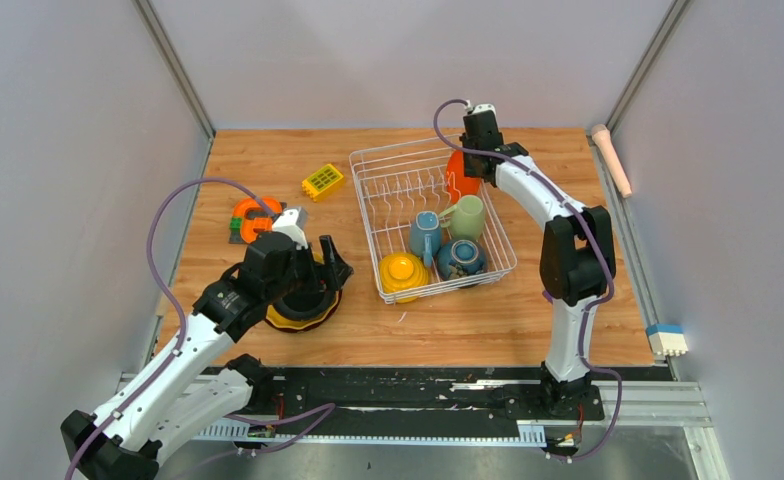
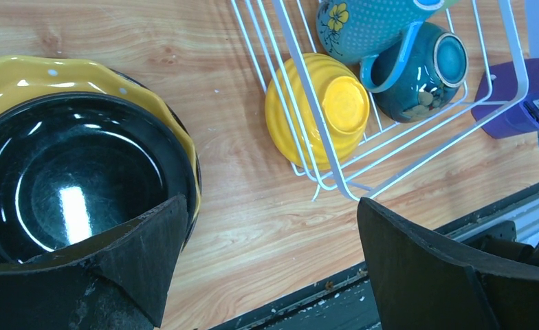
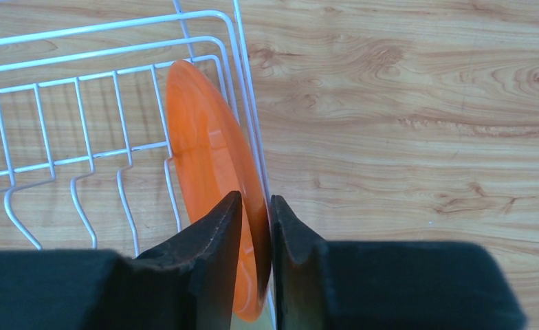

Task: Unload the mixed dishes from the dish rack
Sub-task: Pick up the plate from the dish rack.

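Observation:
The white wire dish rack [image 1: 368,190] stands mid-table. My right gripper [image 1: 478,158] reaches down at its far right corner. In the right wrist view the gripper [image 3: 256,203] is shut on the rim of the upright orange plate [image 3: 205,151], with the rack's side wire [image 3: 243,62] running tight beside the plate. The rack holds a blue mug [image 1: 426,236], a pale green mug [image 1: 468,216], a yellow bowl [image 1: 404,276] and a dark bowl [image 1: 461,258]. My left gripper [image 2: 270,206] is open and empty beside the black bowl, which is stacked on the yellow plate [image 2: 47,72].
A small yellow studded brick [image 1: 323,181] and an orange round gadget [image 1: 256,218] lie left of the rack. A pinkish cylinder [image 1: 613,160] lies along the right wall. A white and blue block [image 1: 668,340] sits at the right front. Walls close three sides.

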`<state>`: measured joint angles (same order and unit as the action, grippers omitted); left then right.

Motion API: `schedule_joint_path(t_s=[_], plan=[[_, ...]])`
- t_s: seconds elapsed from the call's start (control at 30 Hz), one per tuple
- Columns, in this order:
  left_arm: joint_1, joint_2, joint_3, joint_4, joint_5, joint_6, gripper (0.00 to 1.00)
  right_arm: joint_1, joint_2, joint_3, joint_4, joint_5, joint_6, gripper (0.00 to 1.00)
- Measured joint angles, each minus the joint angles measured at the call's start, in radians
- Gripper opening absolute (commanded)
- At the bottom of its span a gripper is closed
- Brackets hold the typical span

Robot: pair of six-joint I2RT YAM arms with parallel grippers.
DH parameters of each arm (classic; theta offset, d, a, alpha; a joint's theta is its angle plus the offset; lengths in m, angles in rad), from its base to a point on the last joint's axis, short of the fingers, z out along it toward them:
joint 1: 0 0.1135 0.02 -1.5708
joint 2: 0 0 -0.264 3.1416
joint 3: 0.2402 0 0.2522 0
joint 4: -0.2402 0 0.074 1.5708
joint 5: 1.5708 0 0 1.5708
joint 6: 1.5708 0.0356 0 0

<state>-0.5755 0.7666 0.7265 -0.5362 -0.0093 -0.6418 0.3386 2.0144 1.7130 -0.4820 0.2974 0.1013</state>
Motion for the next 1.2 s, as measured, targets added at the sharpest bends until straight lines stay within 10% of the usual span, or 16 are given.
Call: schedule_joint_path(t_s=[0.27, 1.2], plan=[[0.000, 0.000, 0.000, -0.007, -0.040, -0.007, 1.00, -0.002, 0.000, 0.014, -0.013, -0.004, -0.022, 0.00], [0.000, 0.028, 0.000, -0.025, -0.070, -0.011, 1.00, 0.053, -0.110, 0.016, -0.049, 0.083, -0.156, 0.00]])
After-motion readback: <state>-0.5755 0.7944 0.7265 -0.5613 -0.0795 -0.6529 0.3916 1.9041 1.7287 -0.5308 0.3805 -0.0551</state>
